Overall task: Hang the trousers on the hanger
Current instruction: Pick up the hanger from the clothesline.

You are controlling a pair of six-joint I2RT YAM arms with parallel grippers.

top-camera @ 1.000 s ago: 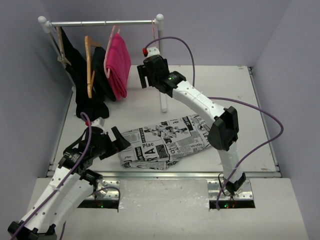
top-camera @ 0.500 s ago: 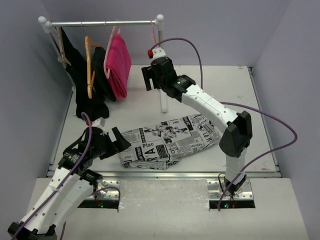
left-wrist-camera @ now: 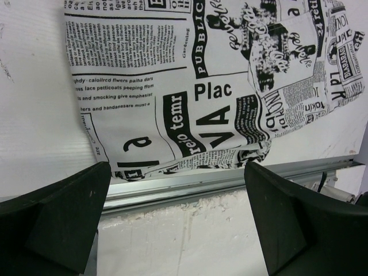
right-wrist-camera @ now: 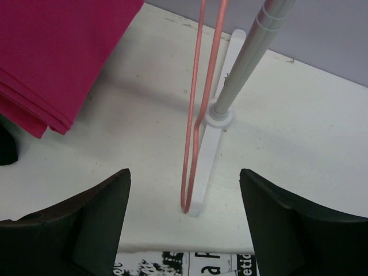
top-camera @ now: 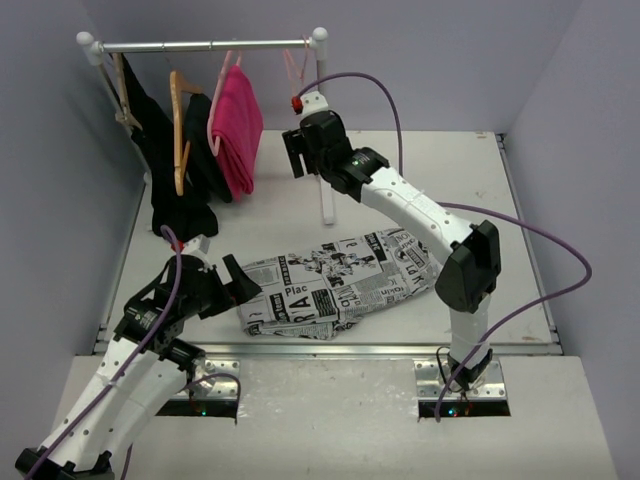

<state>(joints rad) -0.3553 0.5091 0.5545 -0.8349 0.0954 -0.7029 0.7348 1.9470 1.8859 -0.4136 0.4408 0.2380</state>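
Note:
The trousers [top-camera: 335, 280], white with black newspaper print, lie folded on the table near its front edge. They fill the top of the left wrist view [left-wrist-camera: 190, 86] and show as a strip at the bottom of the right wrist view [right-wrist-camera: 190, 265]. The thin pink hanger [top-camera: 296, 66] hangs bare at the right end of the rail. In the right wrist view the hanger [right-wrist-camera: 195, 103] hangs edge-on beside the rack post. My right gripper [top-camera: 292, 158] [right-wrist-camera: 184, 173] is open and empty just in front of the hanger, not touching it. My left gripper [top-camera: 236, 280] [left-wrist-camera: 177, 168] is open and empty at the trousers' left edge.
A clothes rail [top-camera: 205, 45] on white posts stands at the back. It holds wooden hangers [top-camera: 179, 130] with black garments [top-camera: 170, 170] and a bright pink garment [top-camera: 237, 125] [right-wrist-camera: 52, 57]. The right rack post [right-wrist-camera: 241, 63] and its foot [top-camera: 325, 205] stand beside the hanger. A metal strip [left-wrist-camera: 218, 181] edges the table front.
My right arm has shifted a little to the right and back, bringing its open gripper closer to the pink hanger. The left arm and the trousers have not moved.

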